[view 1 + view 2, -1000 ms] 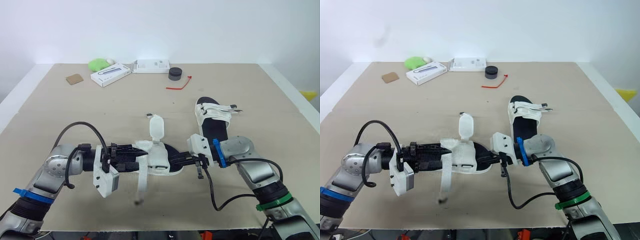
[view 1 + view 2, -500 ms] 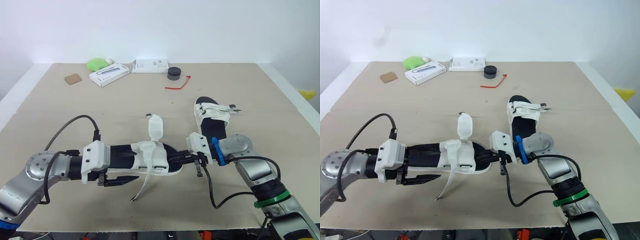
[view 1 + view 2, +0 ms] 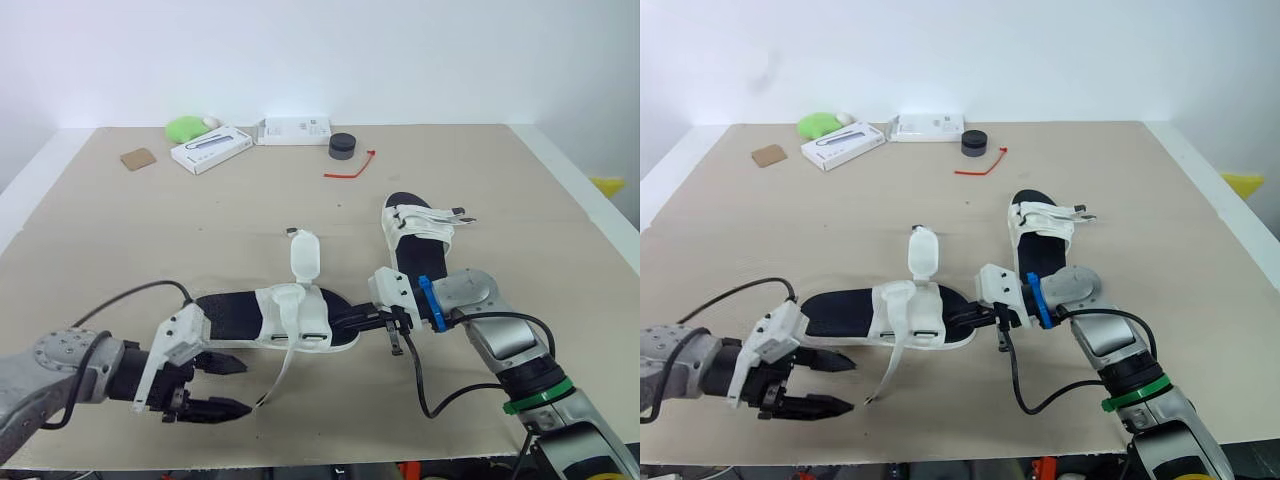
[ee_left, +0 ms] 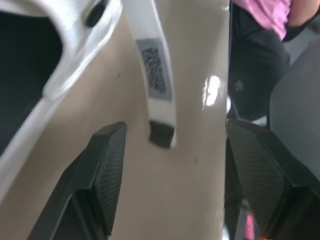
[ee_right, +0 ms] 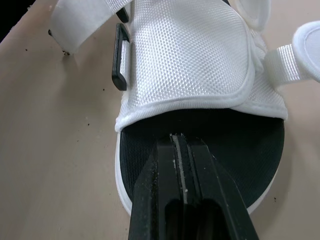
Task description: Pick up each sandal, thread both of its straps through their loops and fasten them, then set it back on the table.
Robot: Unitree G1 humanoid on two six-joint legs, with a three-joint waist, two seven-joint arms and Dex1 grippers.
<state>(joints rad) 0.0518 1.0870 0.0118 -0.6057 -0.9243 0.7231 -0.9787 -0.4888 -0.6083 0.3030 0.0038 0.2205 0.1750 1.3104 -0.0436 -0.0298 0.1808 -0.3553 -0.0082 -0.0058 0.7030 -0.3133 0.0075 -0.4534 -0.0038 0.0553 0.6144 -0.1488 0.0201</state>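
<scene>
a beige table [image 3: 150,240] seen from the robot's head. 2 white-strapped sandals with black footbeds lie on it.

the near sandal [image 3: 235,312] lies flat across the middle of the table, lengthwise from left to right. its upright strap [image 3: 304,258] stands up from the far side. its loose strap [image 3: 283,362] trails over the near edge onto the table. a black loop [image 5: 120,64] sits on the side of the white upper.

the left gripper [image 3: 228,386] hovers low at the near left, its 2 black fingers spread wide with nothing between them but the table. the tip of the loose strap lies on the table just ahead of the fingers, in line with the gap and touching neither.

the right gripper [image 3: 365,322] has its fingers pressed together, with the tip resting on the black footbed at the right end of the near sandal.

the far sandal [image 3: 420,235] lies just beyond the right gripper, pointing away from the robot, white straps across it and 1 strap end sticking out to the right.

along the far edge are a green object [image 3: 185,128], 2 white boxes [image 3: 210,148], a black round object [image 3: 342,146], a red tie [image 3: 350,168] and a brown card [image 3: 137,158].

the left wrist view catches a person [image 4: 260,20] in a pink top beyond the table edge.
</scene>
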